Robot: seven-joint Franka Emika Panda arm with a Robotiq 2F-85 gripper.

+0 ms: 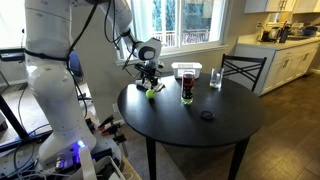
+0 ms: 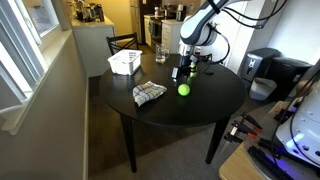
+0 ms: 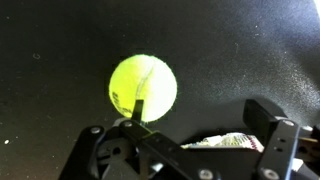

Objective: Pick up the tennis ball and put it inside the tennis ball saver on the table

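Pick-up step, with no grasp yet. Hovering just above the tennis ball [image 1: 151, 95] with the gripper [image 1: 149, 72], fingers spread wide apart and holding nothing. Tennis ball free on the black worktop [image 1: 200, 135], near the edge on the arm's side, apart from the tennis ball saver [image 1: 187, 88] standing upright further in. In the wrist view, ball off-centre, closer to one finger [image 3: 95, 150] than to the other.

Next, by the look of it: shift sideways to centre over the ball, lower until both fingers straddle it, then close gently to avoid nudging it into a roll. After that, lift and carry across to the saver's top. Cannot tell from here whether open or capped.
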